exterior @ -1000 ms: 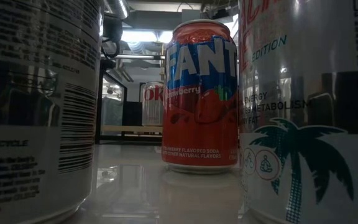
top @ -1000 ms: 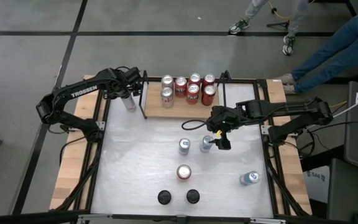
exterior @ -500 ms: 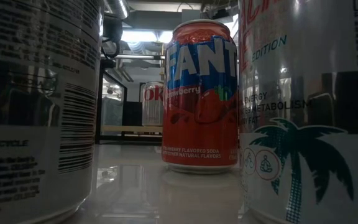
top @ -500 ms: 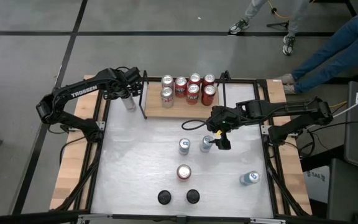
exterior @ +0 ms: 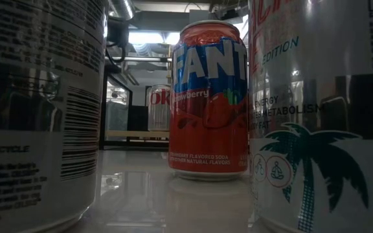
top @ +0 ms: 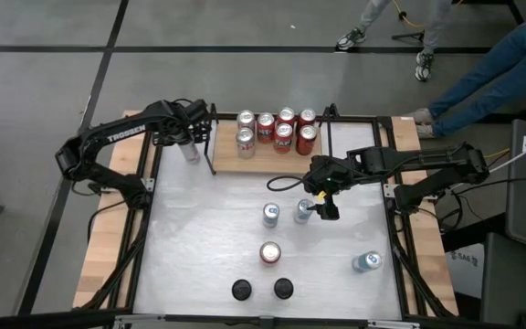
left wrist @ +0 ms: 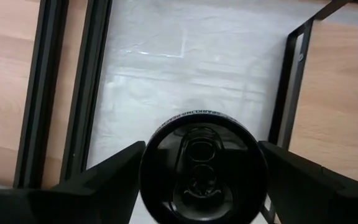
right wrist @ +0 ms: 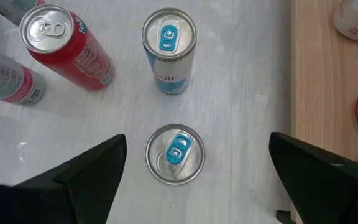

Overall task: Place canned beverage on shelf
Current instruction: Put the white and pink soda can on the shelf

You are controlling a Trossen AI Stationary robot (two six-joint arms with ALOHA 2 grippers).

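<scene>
The left gripper (top: 188,137) is hovering over a slim silver can with a black top (left wrist: 204,167) that is standing on the white tabletop (top: 208,238) just beside the left end of the small light-wood shelf with thin black upright rods (top: 263,163). In the left wrist view its two dark fingers (left wrist: 114,171) are flanking the can's black lid on either side, close to its rim, but whether they are pressing on it cannot be told. The black rod frame of the shelf is standing right next to this can. On the shelf board, seven cans are sitting in a cluster: two silver ones (top: 245,137) and five red ones (top: 286,128). The right gripper (top: 322,206) is hanging over the middle of the table with its fingers (right wrist: 98,165) spread wide apart, holding nothing. Directly between them, seen from above, a silver can with a blue pull tab (right wrist: 174,154) is standing upright, and a second blue-tabbed silver can (right wrist: 168,45) is standing just beyond it. A red strawberry soda can (exterior: 209,97) is standing closer to the table's front, with two dark-topped cans (top: 261,290) near the front edge and another silver can (top: 366,262) well apart toward the right side. A person's legs in blue trousers (top: 482,78) are showing beyond the table.
</scene>
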